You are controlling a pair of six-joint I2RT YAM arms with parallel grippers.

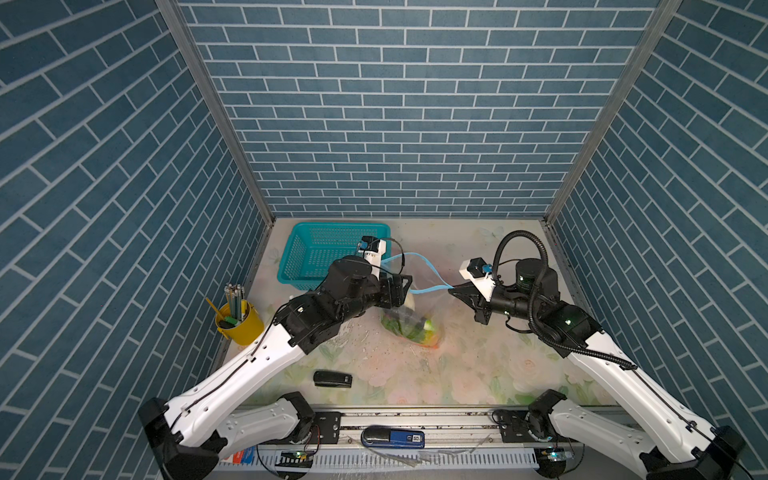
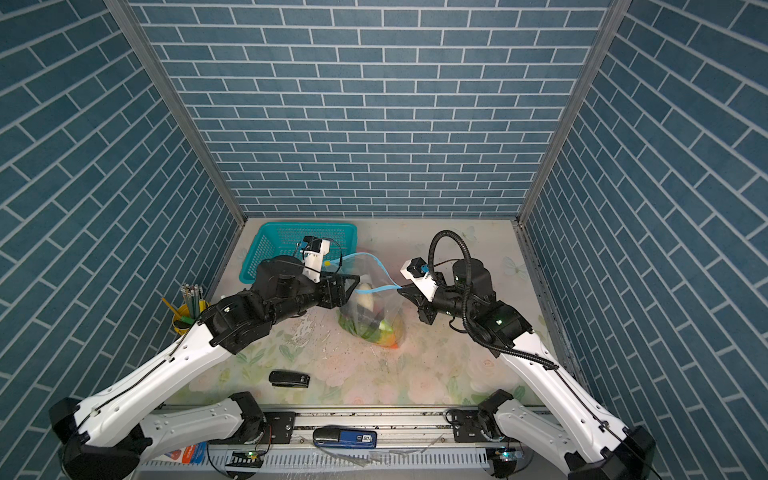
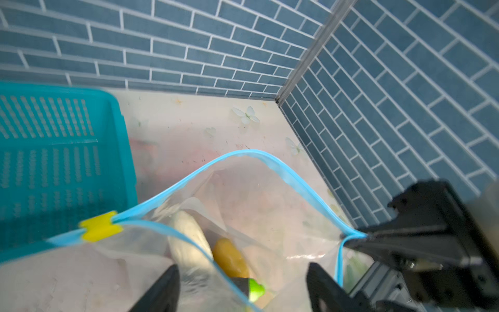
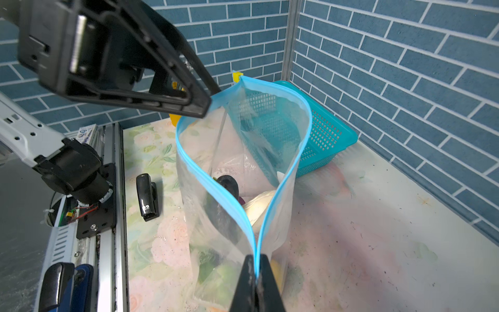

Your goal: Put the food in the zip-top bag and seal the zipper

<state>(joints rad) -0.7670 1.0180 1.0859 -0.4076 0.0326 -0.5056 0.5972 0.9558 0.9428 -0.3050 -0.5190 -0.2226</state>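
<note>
The food (image 1: 409, 328) lies inside the zip-top bag (image 4: 197, 175) at mid-frame, so sealing is the step in hand. The right tool (image 4: 256, 281) pinches the zipper (image 3: 253, 153) end; the left tool (image 3: 243, 270), open, likely must catch the yellow slider (image 3: 100, 226) next.

- The left arm reaches toward the middle; the left gripper (image 3: 241, 267) has its fingers wide apart.
- The right arm reaches in too; the right gripper (image 4: 256, 267) is pinched shut on the zipper (image 4: 216, 187).
</note>
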